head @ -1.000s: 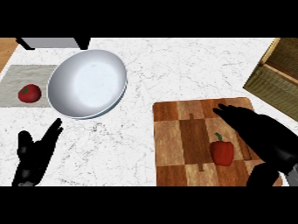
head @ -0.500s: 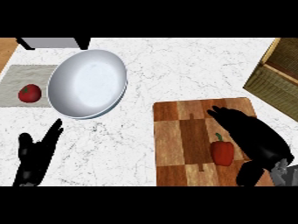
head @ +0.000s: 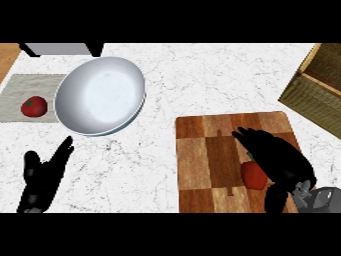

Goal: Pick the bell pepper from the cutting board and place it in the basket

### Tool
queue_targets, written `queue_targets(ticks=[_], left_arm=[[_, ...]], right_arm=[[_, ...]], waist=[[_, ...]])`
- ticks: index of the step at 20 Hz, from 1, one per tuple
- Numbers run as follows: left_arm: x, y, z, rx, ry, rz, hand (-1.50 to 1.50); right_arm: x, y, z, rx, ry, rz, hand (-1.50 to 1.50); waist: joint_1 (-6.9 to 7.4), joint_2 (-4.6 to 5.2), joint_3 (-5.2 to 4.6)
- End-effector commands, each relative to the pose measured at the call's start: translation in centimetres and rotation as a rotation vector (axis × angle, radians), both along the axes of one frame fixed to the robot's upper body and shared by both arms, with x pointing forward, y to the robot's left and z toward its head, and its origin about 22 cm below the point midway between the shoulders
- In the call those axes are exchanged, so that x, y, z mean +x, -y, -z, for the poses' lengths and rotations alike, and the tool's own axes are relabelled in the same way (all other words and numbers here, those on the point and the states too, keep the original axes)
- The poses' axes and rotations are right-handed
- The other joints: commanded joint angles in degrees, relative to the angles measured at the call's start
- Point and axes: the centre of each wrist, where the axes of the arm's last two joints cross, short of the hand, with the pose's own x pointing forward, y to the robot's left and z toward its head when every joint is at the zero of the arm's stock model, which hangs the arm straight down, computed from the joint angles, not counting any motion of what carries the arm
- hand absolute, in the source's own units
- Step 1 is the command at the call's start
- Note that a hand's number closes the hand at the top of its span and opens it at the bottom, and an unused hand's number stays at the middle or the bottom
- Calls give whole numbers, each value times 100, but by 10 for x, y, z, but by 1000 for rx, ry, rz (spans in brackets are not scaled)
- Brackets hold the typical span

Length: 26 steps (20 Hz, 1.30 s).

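Fingers (head: 256,139) of right hand (head: 280,160) spread, curving over pepper (head: 253,175), not clearly closed on it. Pepper lies on board (head: 210,160), near right part. Basket (head: 328,90) far right. Left hand (head: 44,177) relaxed, near left. Bowl (head: 99,95) just right of cloth, tomato (head: 33,106) on cloth (head: 10,97) far left.

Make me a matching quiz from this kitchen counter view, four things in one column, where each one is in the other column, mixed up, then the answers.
Things
1. bell pepper
2. tomato
3. basket
4. white bowl

Places
A. on the grey cloth at the left
B. at the right edge of the counter
C. on the cutting board, beside the right hand
D. between the cloth and the cutting board

Pairs: 1-C, 2-A, 3-B, 4-D
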Motion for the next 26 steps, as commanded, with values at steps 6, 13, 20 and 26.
queue_targets(ticks=[6, 13, 20, 26], left_arm=[[-14, -3, 20, -32, -97, -13, 0], [-27, 1, 19, -28, -93, -23, 0], [-19, -5, 18, -15, -94, -26, 0], [-15, -6, -2, -14, -87, -24, 0]], right_arm=[[4, 1, 20, -20, -22, 7, -150], [-10, 16, 44, -27, -9, -7, -150], [6, 15, 44, -55, 42, -84, 150], [13, -4, 59, -102, 89, -136, 150]], waist=[[-3, 43, -64], [-2, 37, -61], [0, 42, -63], [33, 43, -61]])
